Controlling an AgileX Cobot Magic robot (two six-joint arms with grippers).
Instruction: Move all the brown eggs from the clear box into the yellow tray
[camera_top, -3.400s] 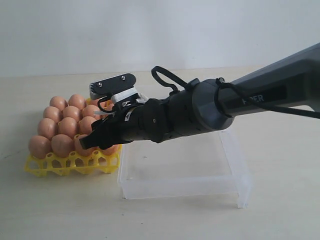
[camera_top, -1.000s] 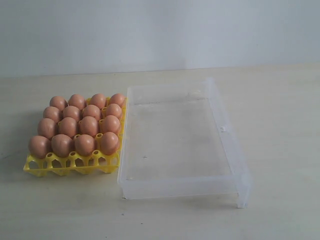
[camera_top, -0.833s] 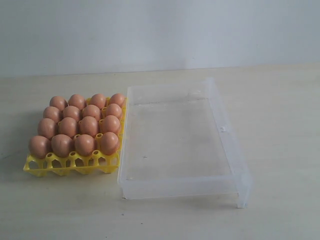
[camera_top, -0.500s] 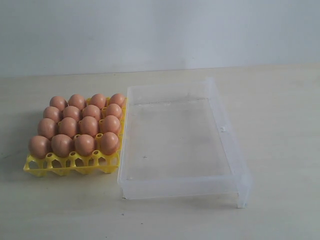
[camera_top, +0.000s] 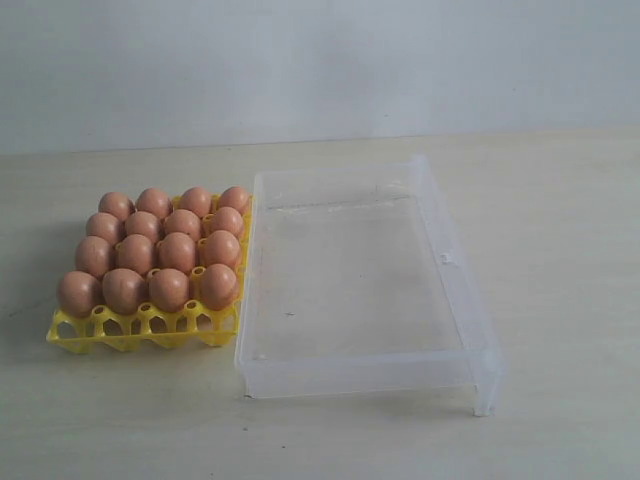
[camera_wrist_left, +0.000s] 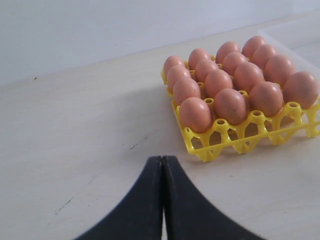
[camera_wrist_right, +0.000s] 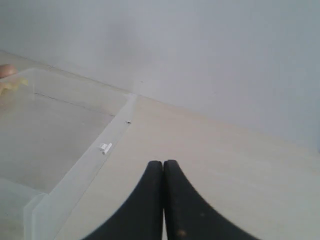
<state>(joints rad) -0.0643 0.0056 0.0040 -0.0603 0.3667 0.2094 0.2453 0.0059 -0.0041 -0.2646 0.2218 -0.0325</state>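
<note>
Several brown eggs fill the cups of the yellow tray on the left of the table. They show again as brown eggs in the yellow tray in the left wrist view. The clear box stands just right of the tray with no egg in it; its wall and latch tab show as the clear box in the right wrist view. My left gripper is shut on nothing, over bare table short of the tray. My right gripper is shut on nothing beside the box. Neither arm appears in the exterior view.
The pale wooden table stretches around tray and box, with a plain white wall behind. The box's near right corner stands on a small foot close to the table's front.
The right arm that reached over the tray's eggs seconds ago has left the exterior view. Over the last second nothing on the table has moved.
</note>
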